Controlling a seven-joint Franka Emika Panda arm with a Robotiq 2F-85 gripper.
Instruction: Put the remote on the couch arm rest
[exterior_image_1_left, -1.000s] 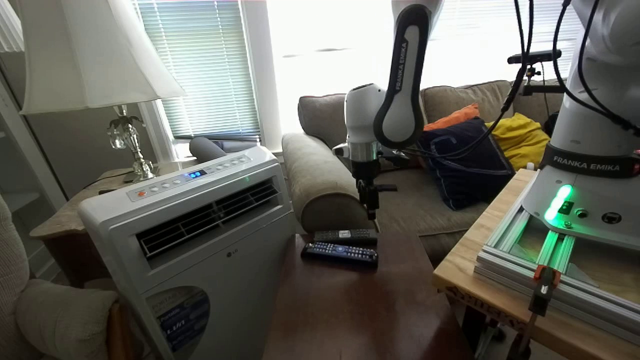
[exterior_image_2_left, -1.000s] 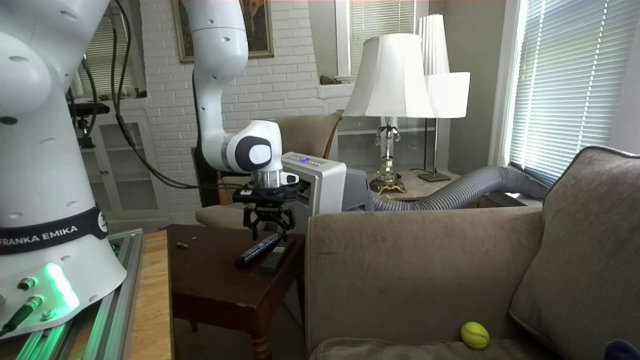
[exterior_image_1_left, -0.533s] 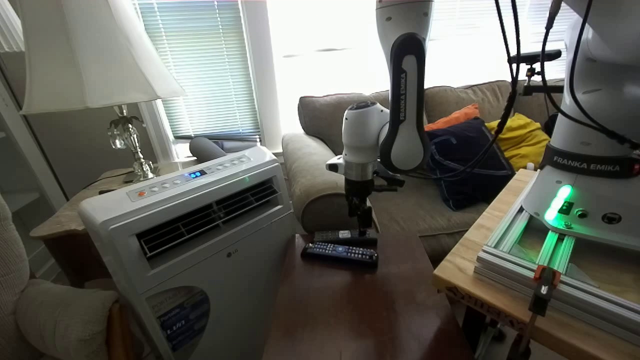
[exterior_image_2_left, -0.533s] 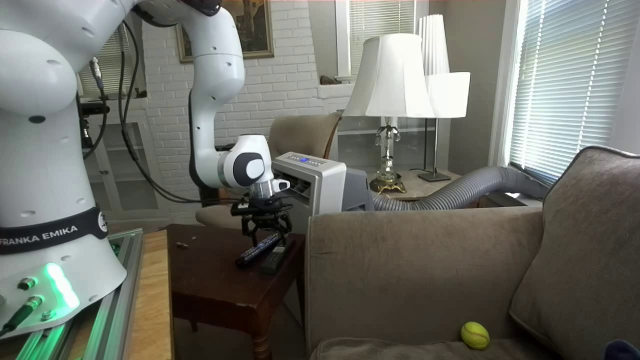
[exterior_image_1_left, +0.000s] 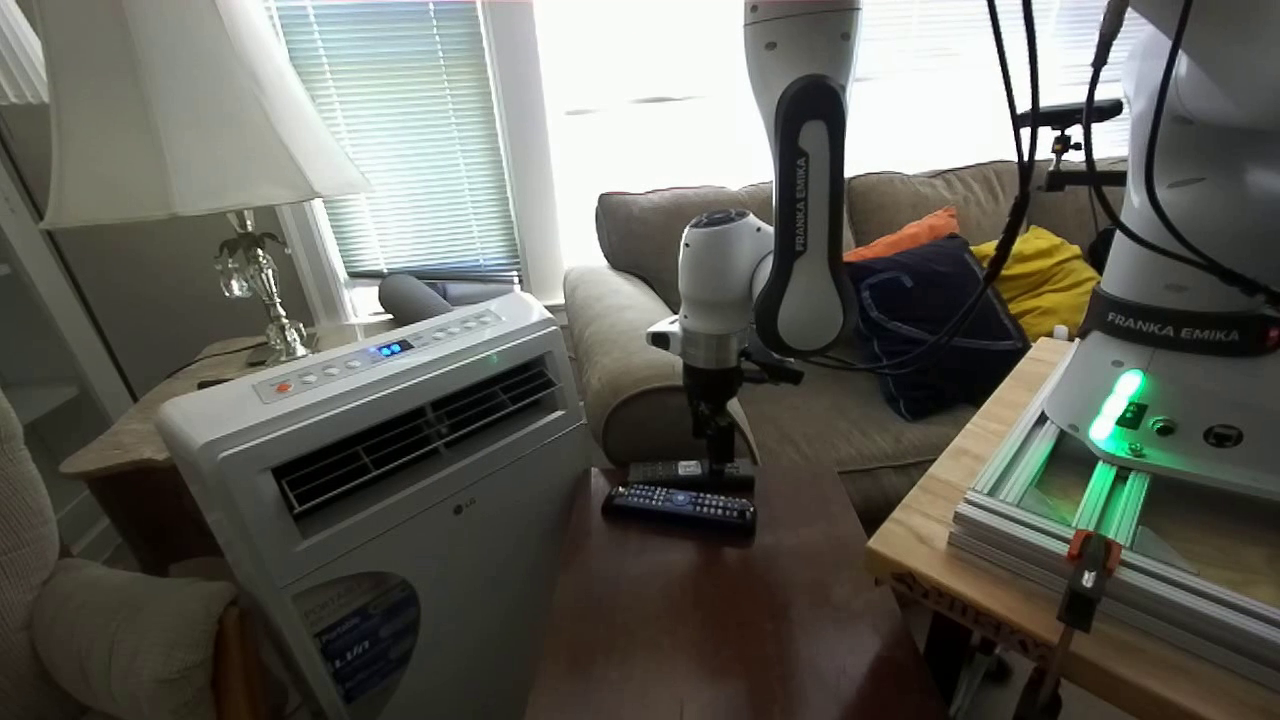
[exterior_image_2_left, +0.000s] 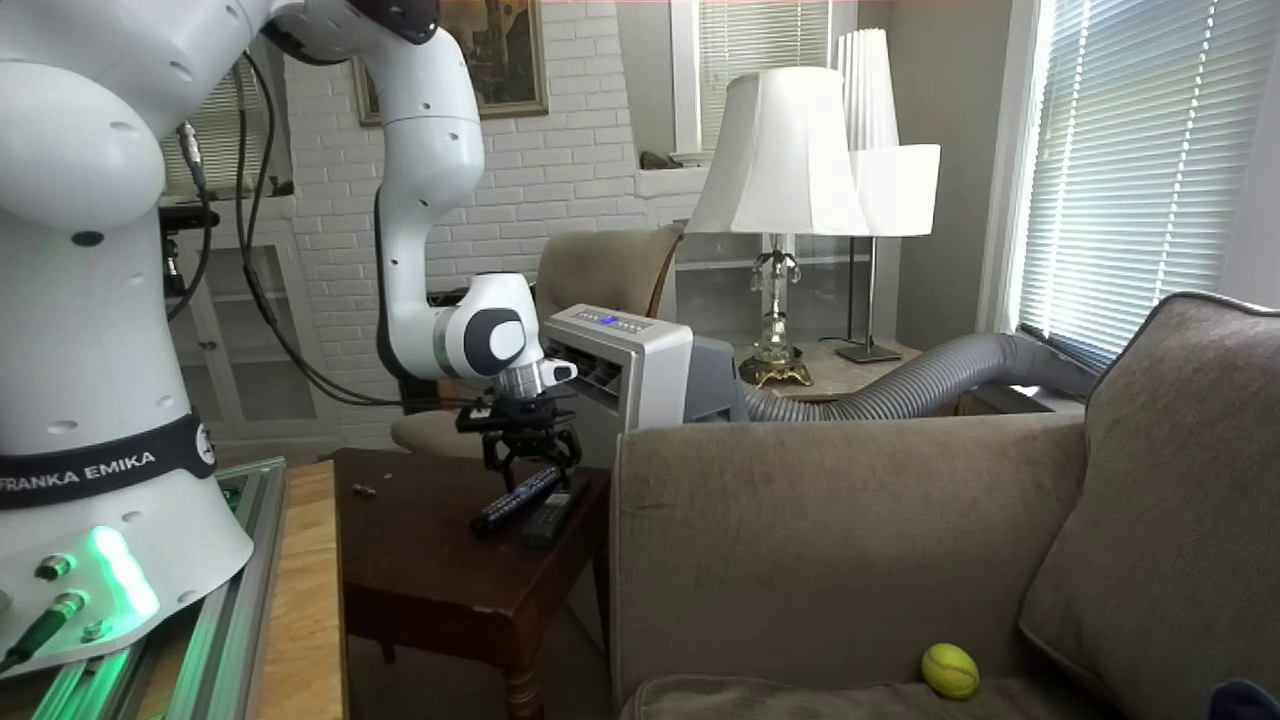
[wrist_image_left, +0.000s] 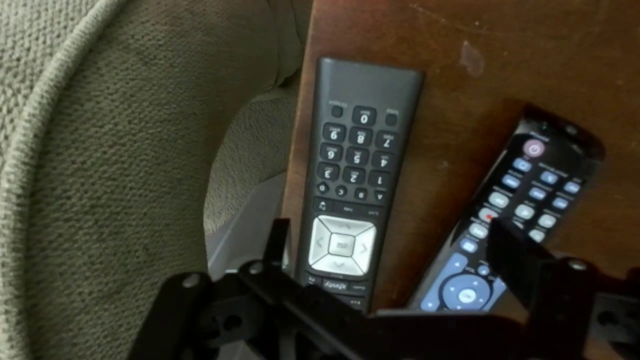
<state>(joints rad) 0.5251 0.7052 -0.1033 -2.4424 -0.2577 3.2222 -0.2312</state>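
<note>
We see a brown worktop (exterior_image_1_left: 700, 620) beside the couch arm rest (exterior_image_1_left: 640, 345) and a white air conditioner (exterior_image_1_left: 450, 590). On the wood lies the black remote (wrist_image_left: 356, 175), near a second remote (wrist_image_left: 520, 200) (bluish buttons). The gripper (wrist_image_left: 387, 230) hangs over them, spread wide; contact we cannot judge.

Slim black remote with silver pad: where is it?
In the wrist view, the slim black remote lies on the brown wooden table, left of the dark remote with bluish buttons, along the edge beside the grey-olive fabric couch arm rest.
</note>
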